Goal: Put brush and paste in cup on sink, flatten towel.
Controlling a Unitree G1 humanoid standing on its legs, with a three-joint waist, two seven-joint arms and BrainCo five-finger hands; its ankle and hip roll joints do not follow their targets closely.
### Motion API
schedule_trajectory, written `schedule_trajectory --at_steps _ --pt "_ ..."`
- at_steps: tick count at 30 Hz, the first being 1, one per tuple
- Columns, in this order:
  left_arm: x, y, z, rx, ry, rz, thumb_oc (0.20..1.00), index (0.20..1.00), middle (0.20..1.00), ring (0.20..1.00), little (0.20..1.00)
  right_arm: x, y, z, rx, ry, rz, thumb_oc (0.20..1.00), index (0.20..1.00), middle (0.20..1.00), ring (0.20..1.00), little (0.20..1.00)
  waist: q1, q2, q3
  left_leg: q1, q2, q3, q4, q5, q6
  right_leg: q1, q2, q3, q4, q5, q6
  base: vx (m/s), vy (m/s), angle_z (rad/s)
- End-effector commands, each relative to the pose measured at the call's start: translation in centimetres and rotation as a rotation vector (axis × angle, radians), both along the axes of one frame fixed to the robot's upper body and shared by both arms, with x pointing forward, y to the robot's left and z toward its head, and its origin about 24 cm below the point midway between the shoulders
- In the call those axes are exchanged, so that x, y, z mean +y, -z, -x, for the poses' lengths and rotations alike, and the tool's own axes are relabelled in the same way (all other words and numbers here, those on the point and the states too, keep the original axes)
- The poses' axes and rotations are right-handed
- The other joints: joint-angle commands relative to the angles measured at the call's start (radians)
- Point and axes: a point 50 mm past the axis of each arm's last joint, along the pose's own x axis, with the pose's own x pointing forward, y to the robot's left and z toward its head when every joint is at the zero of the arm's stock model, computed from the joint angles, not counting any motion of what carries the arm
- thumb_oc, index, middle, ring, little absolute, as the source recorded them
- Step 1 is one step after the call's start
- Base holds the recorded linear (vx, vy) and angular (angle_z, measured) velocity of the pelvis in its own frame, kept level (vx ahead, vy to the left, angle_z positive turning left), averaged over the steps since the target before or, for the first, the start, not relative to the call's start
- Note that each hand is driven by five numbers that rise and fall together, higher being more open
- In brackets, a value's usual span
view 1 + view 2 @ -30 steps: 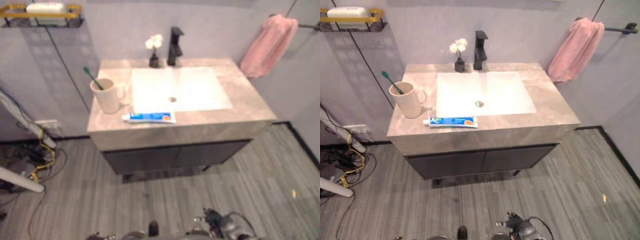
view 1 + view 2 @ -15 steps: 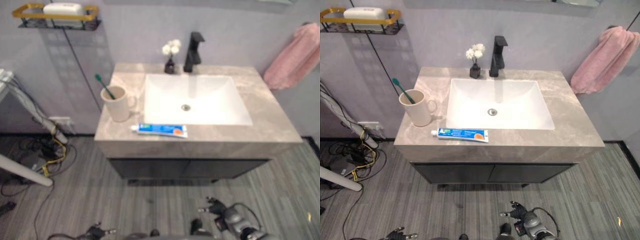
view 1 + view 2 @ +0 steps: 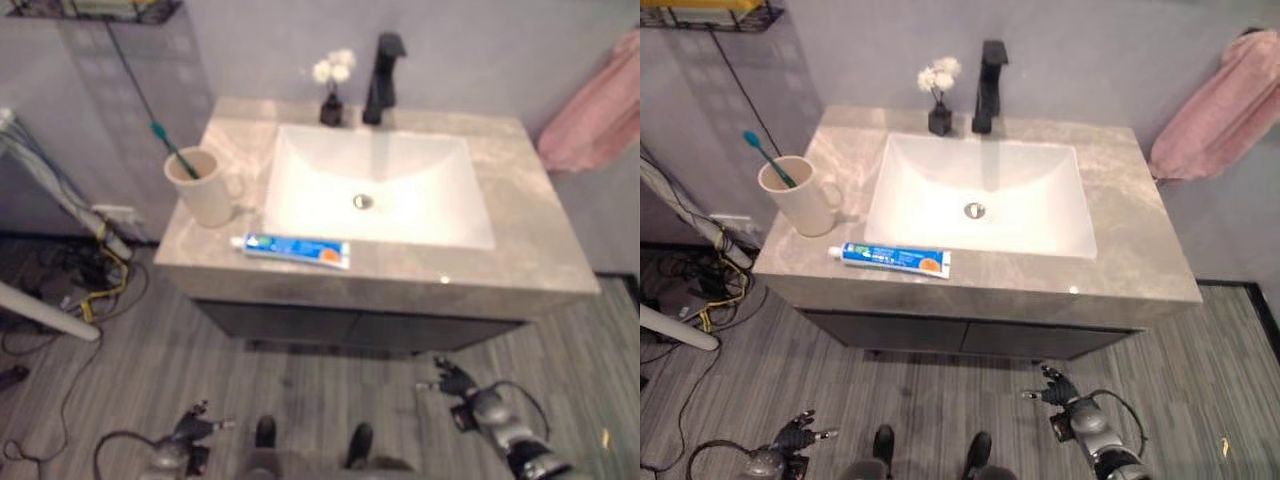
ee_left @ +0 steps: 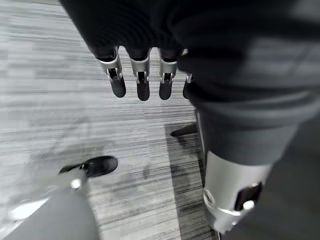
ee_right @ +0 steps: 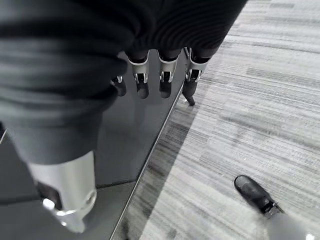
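Note:
A beige cup [image 3: 205,188] stands on the left of the stone counter [image 3: 520,240], with a green toothbrush [image 3: 168,146] leaning in it. A blue and white toothpaste tube [image 3: 296,250] lies flat near the counter's front edge, in front of the white sink basin [image 3: 385,190]. A pink towel [image 3: 1228,108] hangs bunched on the wall at the right. My left hand [image 3: 790,441] and right hand [image 3: 1061,389] hang low over the floor in front of the cabinet, far below the counter. Both are open and empty, with fingers [image 4: 142,82] and fingers [image 5: 165,80] straight.
A black faucet [image 3: 382,66] and a small vase of white flowers [image 3: 332,88] stand behind the basin. A wire shelf [image 3: 702,12] is on the wall at upper left. White stand legs [image 3: 45,322] and cables lie on the floor left of the dark cabinet [image 3: 970,338].
The camera has tilted down and shifted, so both hands now show more fully at the bottom. The cup, brush, paste and towel have not moved.

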Motion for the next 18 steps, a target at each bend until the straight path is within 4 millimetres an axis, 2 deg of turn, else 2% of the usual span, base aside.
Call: schedule_trajectory --at_steps 1,2,5,8,11,13,15,16,17,18 --pt "3.2 -2.7 -0.4 -0.105 0.098 -0.105 1.0 1.0 1.0 1.0 1.0 0.2 -1.5 -1.2 -0.093 -0.056 -0.013 1.0 1.0 1.0 1.0 1.0 0.025 0.029 -0.029 0.007 0.014 -0.011 -0.026 -0.02 0.028 -0.006 -0.049 0.03 0.089 -0.049 0.077 0.04 0.114 -0.2" --pt "3.2 -2.7 -0.4 -0.104 0.098 -0.105 1.0 1.0 1.0 1.0 1.0 0.2 -1.4 -1.1 -0.092 -0.056 -0.014 1.0 1.0 1.0 1.0 1.0 0.025 0.028 -0.029 0.007 0.014 -0.011 -0.026 -0.02 0.028 -0.005 -0.049 0.03 0.09 -0.049 0.077 0.02 0.103 -0.15" --pt "4.5 -5.3 -1.0 -0.18 0.211 -0.148 1.0 1.0 1.0 1.0 1.0 0.0 -1.2 -0.4 -0.083 -0.056 -0.021 1.0 1.0 1.0 1.0 1.0 0.032 0.032 -0.023 0.008 0.009 -0.018 -0.026 -0.022 0.027 0.004 -0.061 0.015 0.089 -0.043 0.086 0.02 0.075 0.03" --pt "5.6 -9.5 -2.2 -0.286 0.365 -0.199 1.0 1.0 1.0 1.0 1.0 -0.4 -0.9 0.4 -0.072 -0.033 -0.032 1.0 1.0 1.0 1.0 1.0 0.043 0.037 -0.017 0.002 0.006 -0.025 -0.026 -0.021 0.024 0.009 -0.07 -0.007 0.09 -0.04 0.093 0.02 0.051 0.16" --pt "5.5 -14.6 -3.4 -0.404 0.544 -0.185 1.0 1.0 1.0 1.0 1.0 -1.1 -0.8 1.2 -0.061 -0.012 -0.046 1.0 1.0 1.0 1.0 1.0 0.052 0.043 -0.015 -0.003 0.003 -0.032 -0.026 -0.021 0.021 0.018 -0.076 -0.022 0.08 -0.033 0.101 0.02 0.037 0.07" --pt "5.0 -18.3 -3.9 -0.438 0.712 -0.189 1.0 1.0 1.0 1.0 1.0 -1.8 -0.3 2.4 -0.024 0.008 -0.048 1.0 1.0 1.0 1.0 1.0 0.058 0.047 -0.015 -0.004 0.001 -0.034 -0.026 -0.022 0.021 0.024 -0.079 -0.03 0.072 -0.026 0.108 0.03 0.028 0.09" --pt "5.1 -20.3 -3.5 -0.427 0.755 -0.161 1.0 1.0 1.0 1.0 1.0 -2.1 0.5 3.4 0.034 0.012 -0.039 1.0 1.0 1.0 1.0 1.0 0.065 0.046 -0.019 -0.004 -0.001 -0.034 -0.026 -0.023 0.021 0.027 -0.079 -0.031 0.06 -0.017 0.113 0.03 0.027 0.13" --pt "4.1 -22.7 -3.8 -0.44 0.871 -0.164 1.0 1.0 1.0 1.0 1.0 -2.9 1.6 5.2 0.124 0.039 -0.013 1.0 1.0 1.0 1.0 1.0 0.074 0.052 -0.023 -0.001 -0.001 -0.031 -0.026 -0.026 0.021 0.028 -0.081 -0.032 0.056 -0.01 0.117 0.0 0.0 0.0" --pt "4.1 -22.8 -3.7 -0.438 0.869 -0.166 1.0 1.0 1.0 1.0 1.0 -2.7 1.7 5.2 0.124 0.036 -0.015 1.0 1.0 1.0 1.0 1.0 0.073 0.049 -0.024 -0.001 -0.001 -0.03 -0.026 -0.027 0.021 0.028 -0.081 -0.031 0.055 -0.01 0.117 0.03 0.022 -0.05" --pt "3.7 -23.9 -3.9 -0.454 0.899 -0.164 1.0 1.0 1.0 1.0 1.0 -2.9 2.2 6.0 0.167 0.052 -0.007 1.0 1.0 1.0 1.0 1.0 0.078 0.049 -0.024 0.002 0.0 -0.028 -0.026 -0.028 0.021 0.03 -0.081 -0.03 0.053 -0.007 0.119 0.0 0.0 0.0"
